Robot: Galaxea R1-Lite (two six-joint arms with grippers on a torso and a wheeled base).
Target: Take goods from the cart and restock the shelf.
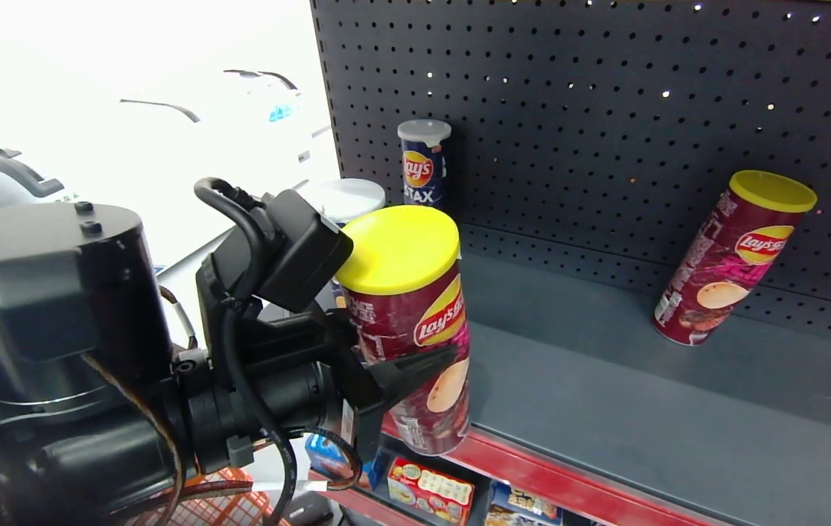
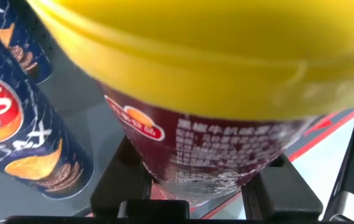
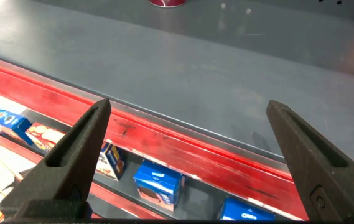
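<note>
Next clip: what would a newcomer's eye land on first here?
The tall maroon crisp can with a yellow lid, clamped in the left gripper at the grey shelf's red front edge. Next, a matching can leaning tilted against the black pegboard on the right, and a dark blue can upright at the back.

held can (image 1: 422, 307): clasped in left gripper (image 1: 408, 365), at shelf (image 1: 605, 394) near left edge
upright can (image 1: 424, 164): set far left, against pegboard (image 1: 605, 109)
leaning can (image 1: 733, 259): propped far right on pegboard
</note>
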